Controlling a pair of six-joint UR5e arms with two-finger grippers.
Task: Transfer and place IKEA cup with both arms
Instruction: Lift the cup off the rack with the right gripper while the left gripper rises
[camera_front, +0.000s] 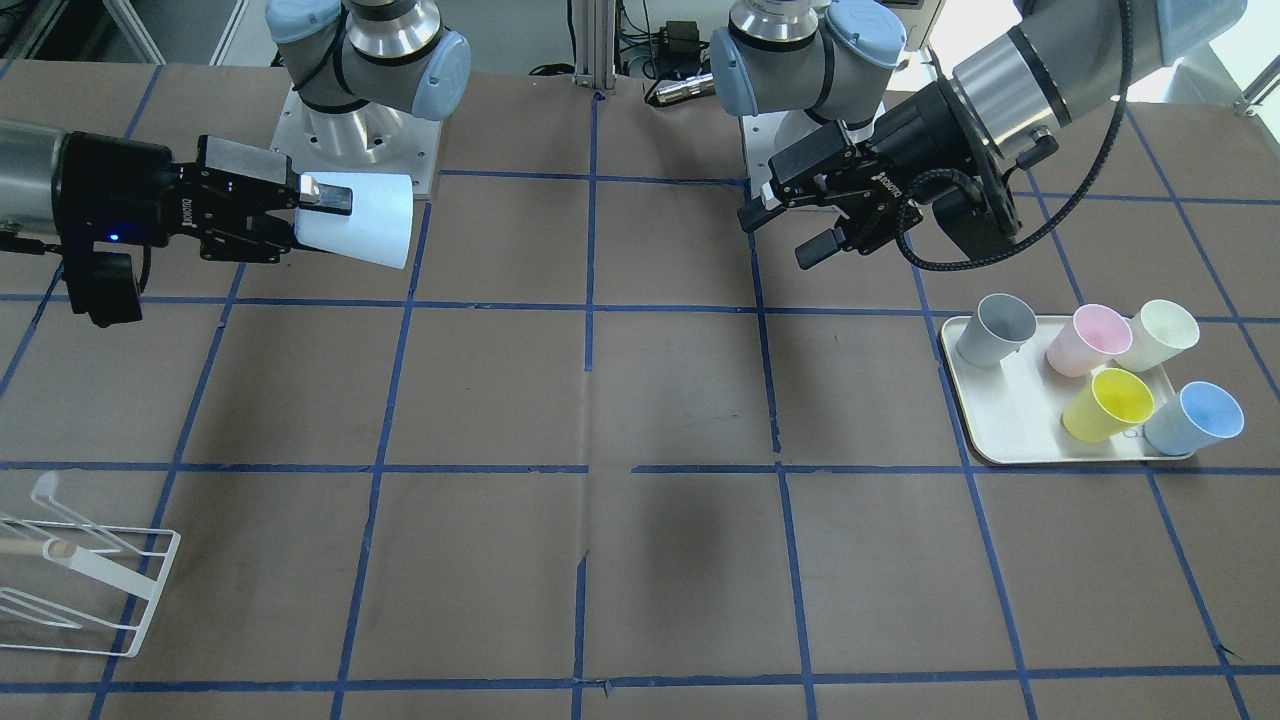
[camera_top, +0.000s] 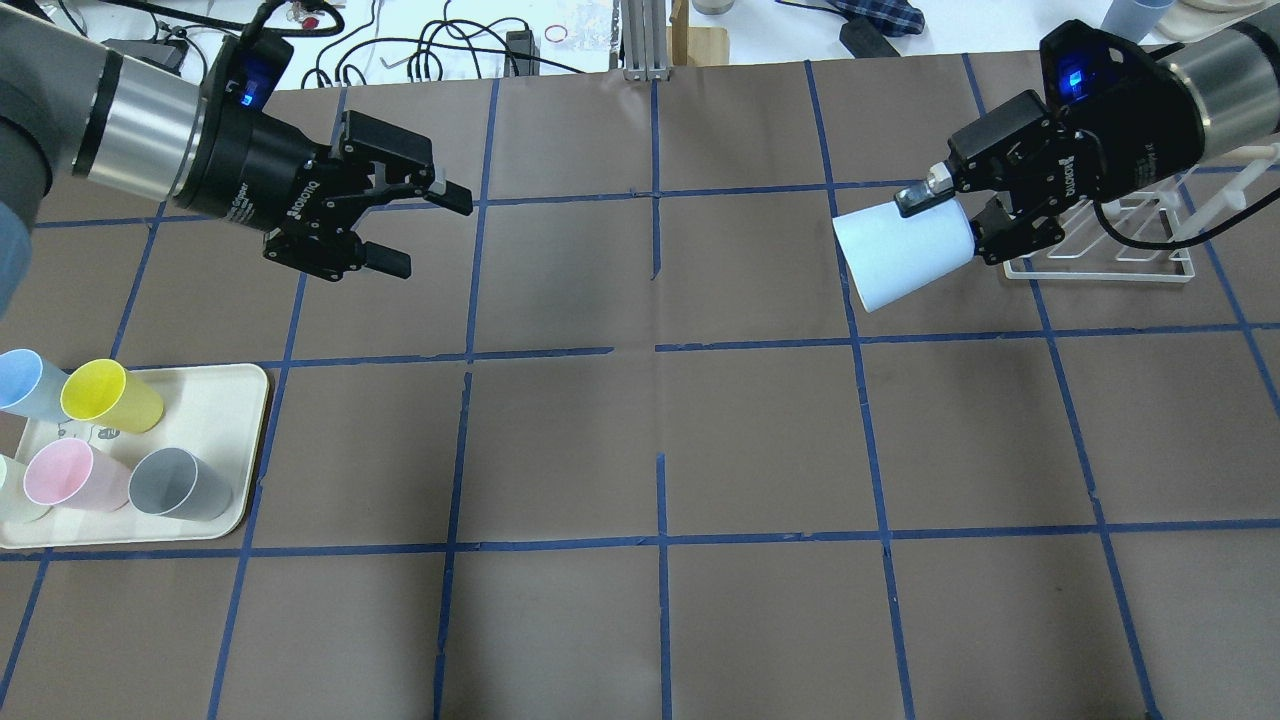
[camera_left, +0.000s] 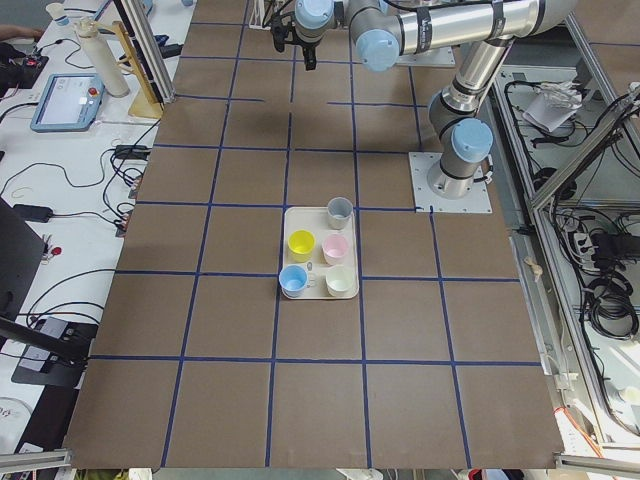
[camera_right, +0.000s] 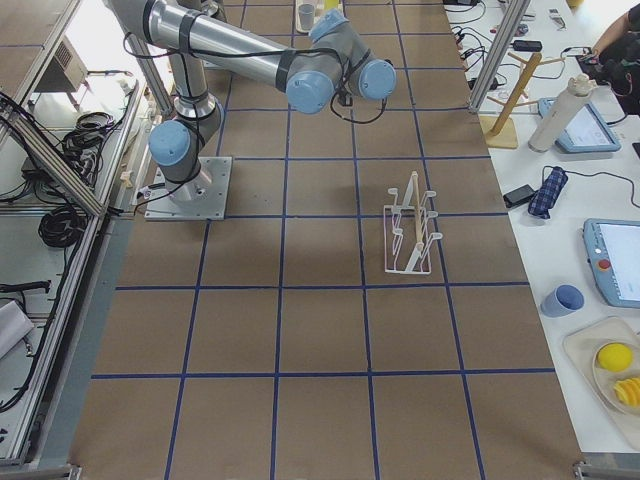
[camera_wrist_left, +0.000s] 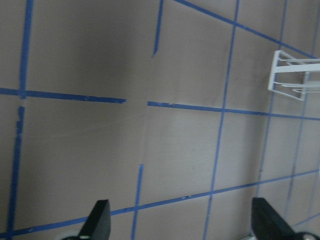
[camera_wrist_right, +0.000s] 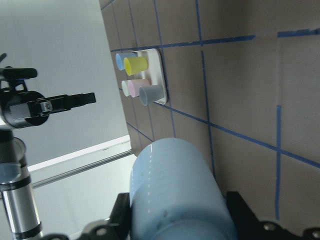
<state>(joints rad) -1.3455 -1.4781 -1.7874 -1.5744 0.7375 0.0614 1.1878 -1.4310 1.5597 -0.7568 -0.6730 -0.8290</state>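
Note:
My right gripper (camera_top: 950, 225) is shut on the pale sky-blue IKEA cup (camera_top: 905, 255) and holds it on its side above the table, its wider end pointing toward the table's middle. The same gripper (camera_front: 310, 222) and cup (camera_front: 360, 220) show in the front-facing view. In the right wrist view the cup (camera_wrist_right: 175, 190) fills the space between the fingers. My left gripper (camera_top: 428, 232) is open and empty, raised over the table on the other side, well apart from the cup. It also shows in the front-facing view (camera_front: 785, 235) and in the left wrist view (camera_wrist_left: 182, 225).
A cream tray (camera_top: 215, 400) near my left arm holds several upright cups: grey (camera_top: 180, 485), pink (camera_top: 65, 475), yellow (camera_top: 110, 395) and a second blue one (camera_top: 25, 382). A white wire rack (camera_top: 1100, 245) stands under my right arm. Blue tape lines grid the brown table.

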